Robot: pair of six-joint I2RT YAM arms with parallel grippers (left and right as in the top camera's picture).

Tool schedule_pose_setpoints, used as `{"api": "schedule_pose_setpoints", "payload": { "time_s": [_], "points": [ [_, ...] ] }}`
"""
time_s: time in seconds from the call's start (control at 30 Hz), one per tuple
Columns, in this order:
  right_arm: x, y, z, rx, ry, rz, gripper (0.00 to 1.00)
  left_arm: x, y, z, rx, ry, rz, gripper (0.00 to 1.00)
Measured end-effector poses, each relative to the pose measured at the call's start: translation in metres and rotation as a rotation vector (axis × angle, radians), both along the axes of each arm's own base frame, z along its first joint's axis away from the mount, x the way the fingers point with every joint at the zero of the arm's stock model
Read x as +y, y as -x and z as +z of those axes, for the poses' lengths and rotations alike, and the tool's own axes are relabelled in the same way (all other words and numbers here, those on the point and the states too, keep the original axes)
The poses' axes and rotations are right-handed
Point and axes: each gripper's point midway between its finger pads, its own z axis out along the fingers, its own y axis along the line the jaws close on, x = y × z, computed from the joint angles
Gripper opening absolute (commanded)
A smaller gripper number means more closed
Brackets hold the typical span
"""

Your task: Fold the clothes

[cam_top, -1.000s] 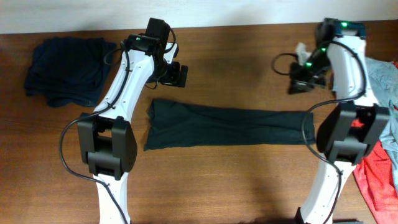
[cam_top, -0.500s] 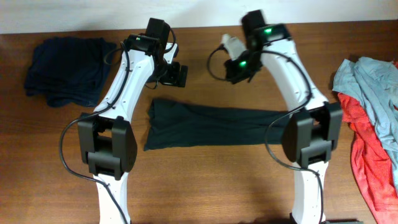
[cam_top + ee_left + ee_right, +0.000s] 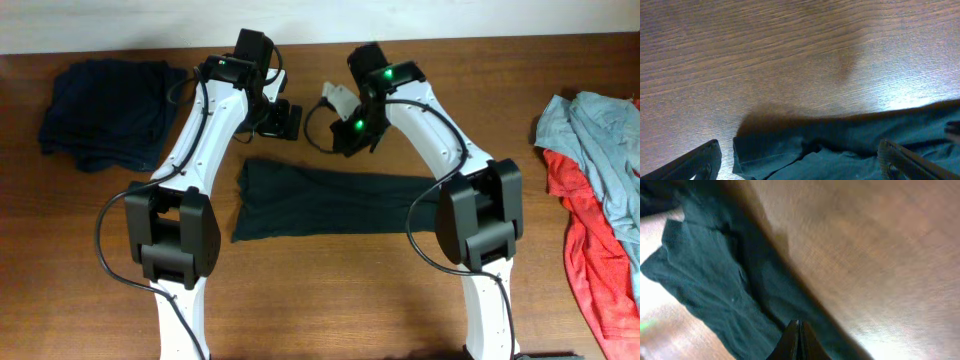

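Right tool (image 3: 798, 336) swung left, clenched | left tool (image 3: 283, 121) open | wood table (image 3: 420, 40), white wall (image 3: 100, 22)

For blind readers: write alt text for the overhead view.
A dark shirt folded into a long strip lies across a wooden table; beyond it hover the open left gripper and the shut right gripper. A navy pile lies left, a grey-blue and red heap right.

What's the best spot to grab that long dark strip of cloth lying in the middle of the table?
Probably the dark strip at the far corner of its left end, from above. It lies flat, so only an edge can be pinched, and the open left gripper hangs nearest there.
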Motion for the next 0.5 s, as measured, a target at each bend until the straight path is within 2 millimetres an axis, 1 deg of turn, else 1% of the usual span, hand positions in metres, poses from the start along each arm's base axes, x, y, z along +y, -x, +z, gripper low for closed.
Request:
{"api": "schedule_pose_setpoints", "payload": {
  "time_s": [0.1,0.33,0.43,0.5],
  "points": [
    [-0.001,0.008,-0.007,0.040,0.001,0.002,0.04,0.000,0.000,0.000,0.000,0.000,0.000,0.99],
    [-0.001,0.011,-0.007,0.058,-0.001,0.003,0.04,-0.001,-0.001,0.000,-0.002,0.005,0.001,0.99],
    [-0.002,0.016,-0.008,0.079,0.003,0.004,0.04,-0.006,-0.014,0.005,-0.060,0.030,0.004,0.99],
    [-0.003,0.018,-0.008,0.088,0.006,0.004,0.04,-0.003,-0.018,0.005,-0.077,0.008,0.003,0.99]
  ]
}}
